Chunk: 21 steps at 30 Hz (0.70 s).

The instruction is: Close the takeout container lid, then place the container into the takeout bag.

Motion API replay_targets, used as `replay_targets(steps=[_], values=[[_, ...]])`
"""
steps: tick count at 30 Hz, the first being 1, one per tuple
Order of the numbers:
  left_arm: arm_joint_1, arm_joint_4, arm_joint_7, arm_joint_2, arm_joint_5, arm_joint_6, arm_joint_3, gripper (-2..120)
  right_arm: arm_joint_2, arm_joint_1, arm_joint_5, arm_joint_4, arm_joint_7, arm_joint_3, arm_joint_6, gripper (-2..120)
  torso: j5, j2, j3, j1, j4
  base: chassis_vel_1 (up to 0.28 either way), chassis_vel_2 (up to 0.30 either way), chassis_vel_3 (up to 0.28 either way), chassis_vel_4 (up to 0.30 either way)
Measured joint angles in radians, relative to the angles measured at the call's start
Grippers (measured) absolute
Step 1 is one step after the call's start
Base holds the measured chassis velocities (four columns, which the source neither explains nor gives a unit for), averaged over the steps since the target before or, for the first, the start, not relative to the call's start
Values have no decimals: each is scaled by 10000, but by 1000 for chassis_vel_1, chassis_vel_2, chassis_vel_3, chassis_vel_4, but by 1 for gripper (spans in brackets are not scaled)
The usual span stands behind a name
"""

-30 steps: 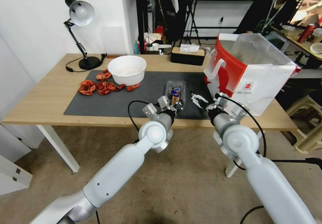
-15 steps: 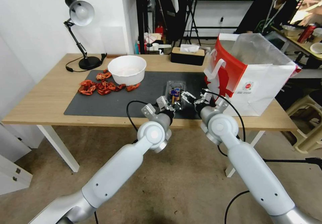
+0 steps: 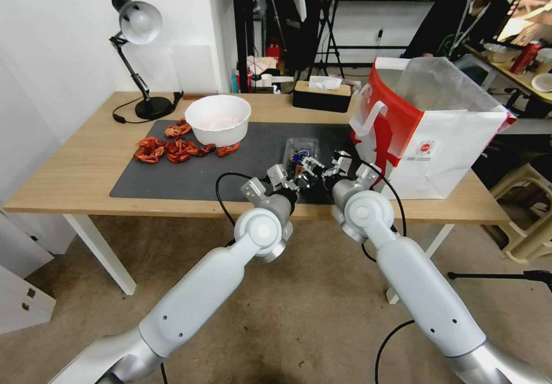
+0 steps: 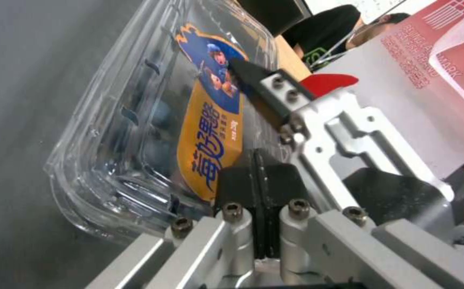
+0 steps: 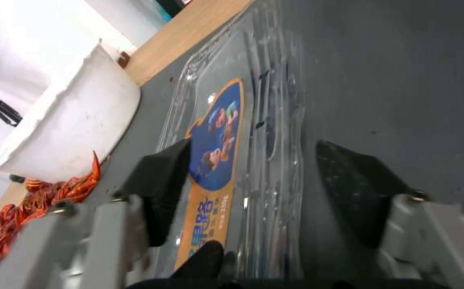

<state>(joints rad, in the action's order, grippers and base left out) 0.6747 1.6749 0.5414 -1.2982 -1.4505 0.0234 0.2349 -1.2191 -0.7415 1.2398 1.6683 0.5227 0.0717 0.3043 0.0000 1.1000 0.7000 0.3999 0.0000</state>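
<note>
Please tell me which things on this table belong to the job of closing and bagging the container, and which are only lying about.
Belong to the job: takeout container with its lid; takeout bag; left gripper, shut; right gripper, open.

Only lying about: white bowl, red food scraps, desk lamp, tissue box.

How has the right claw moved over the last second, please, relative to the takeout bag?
Yes. The right claw has swung leftward away from the takeout bag, and now hangs open over the takeout container.
</note>
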Motion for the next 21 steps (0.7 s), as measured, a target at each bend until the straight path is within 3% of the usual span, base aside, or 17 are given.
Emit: replay_targets(steps=[7, 9, 11, 15, 21], values=[[36, 47, 13, 57, 7, -5, 2, 0, -102, -9, -168, -129, -7, -20, -5, 32, 0, 0, -1, 0, 0, 0, 0, 0, 0], [44, 54, 13, 67, 12, -5, 1, 0, -114, -14, -183, -132, -8, -21, -5, 31, 0, 1, 0, 0, -1, 0, 0, 0, 0], [85, 95, 2, 107, 56, -11, -11, 0, -167, -43, -275, -156, -15, -23, 0, 16, -1, 0, 0, 0, 0, 0, 0, 0, 0], [113, 116, -44, 161, 233, -90, -29, 0, -203, -66, -360, -165, -35, -44, 0, 3, -1, 1, 0, 0, 0, 0, 0, 0, 0], [162, 101, -95, 305, 771, -153, -162, 0, -229, -82, -469, -170, -42, -52, -9, 0, -1, 0, -1, 0, 0, 0, 0, 0, 0]])
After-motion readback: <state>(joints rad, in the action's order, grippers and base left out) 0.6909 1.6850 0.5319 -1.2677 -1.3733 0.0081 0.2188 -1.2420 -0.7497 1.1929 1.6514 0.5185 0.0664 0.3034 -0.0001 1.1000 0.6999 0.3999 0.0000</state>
